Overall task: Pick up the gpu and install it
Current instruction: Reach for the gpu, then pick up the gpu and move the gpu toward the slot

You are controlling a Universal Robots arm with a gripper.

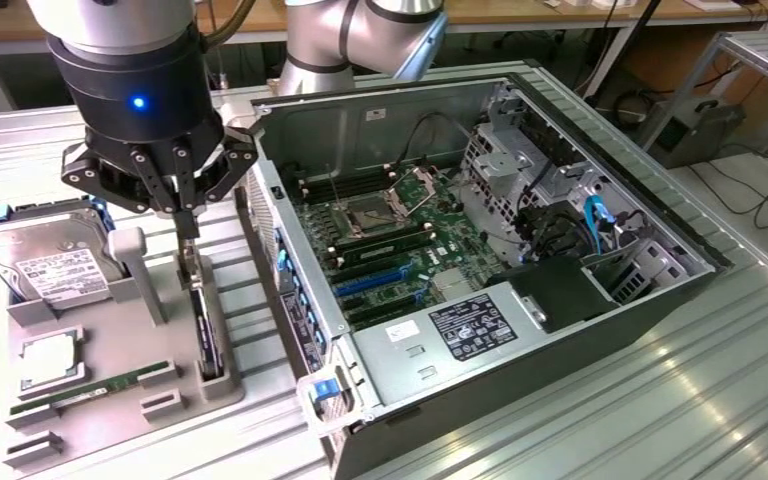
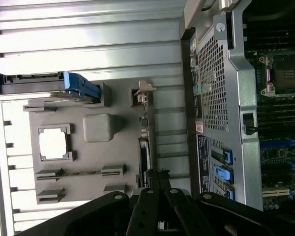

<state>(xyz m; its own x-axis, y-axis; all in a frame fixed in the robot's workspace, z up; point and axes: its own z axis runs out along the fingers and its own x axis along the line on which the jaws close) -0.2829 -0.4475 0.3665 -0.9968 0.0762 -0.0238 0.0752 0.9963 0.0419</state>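
- We see the gripper [image 1: 188, 228] hanging straight down over the gray tray [image 1: 104, 340], on the exterior view's left of the open case [image 1: 357, 120].
- Its fingers meet at the tips. They sit right at the upper edge of the gpu [image 1: 203, 330], and the card is not pinched between them.
- The gpu stands on edge in a slot along the side of the tray nearest the case, not in the case.
- In the wrist view the gripper [image 2: 155, 177] lines up with the near end of the gpu [image 2: 143, 142], which runs as a thin dark strip along the edge of the tray [image 2: 123, 147].
- Also on the tray we find a drive [image 1: 44, 265] with a white label, a square chip [image 1: 44, 360] and a green memory stick [image 1: 91, 388].
- The case lies on its side on the ribbed metal table [image 1: 704, 380], and its motherboard [image 1: 384, 240] is exposed.
- The wrist view shows the perforated rear wall of the case [image 2: 221, 73] just beside the tray.
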